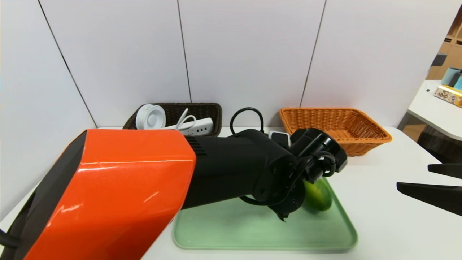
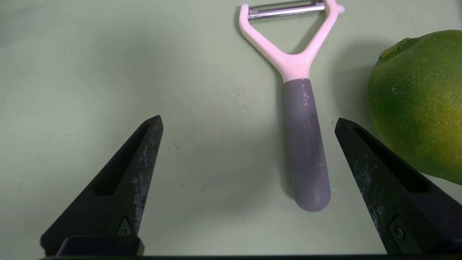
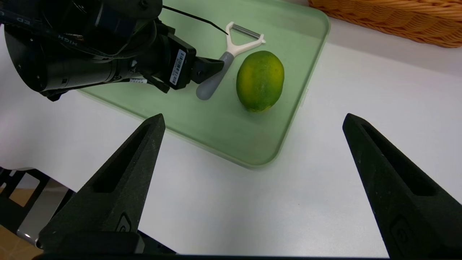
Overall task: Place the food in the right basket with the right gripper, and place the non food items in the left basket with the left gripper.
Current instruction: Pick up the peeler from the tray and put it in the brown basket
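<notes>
My L end effector (image 2: 249, 122) is hovering spread over the peeler (image 2: 306, 144); R end effector (image 3: 254, 119) is waiting, also spread, beside the tray (image 3: 252, 157). White non-food items (image 1: 195, 126) are sitting in L basket (image 1: 216, 112); peeler + green fruit (image 3: 260, 81) are remaining.

The peeler (image 2: 306, 137) has a smooth, glossy pink plastic-looking head, a shiny metal blade (image 2: 287, 11), and a more matt, rubbery-looking grey handle with some pale scuffing. The green fruit (image 3: 260, 81) has waxy, finely dimpled skin. Tray (image 3: 252, 144) looks like smooth satin plastic, lightly scratched and specked. Orange basket (image 1: 335, 126) is ribbed weave with a bit of sheen, and the white surface (image 3: 288, 216) is smooth, pretty much matt. Left arm's orange shell (image 1: 122, 187) is properly glossy, btw.
</notes>
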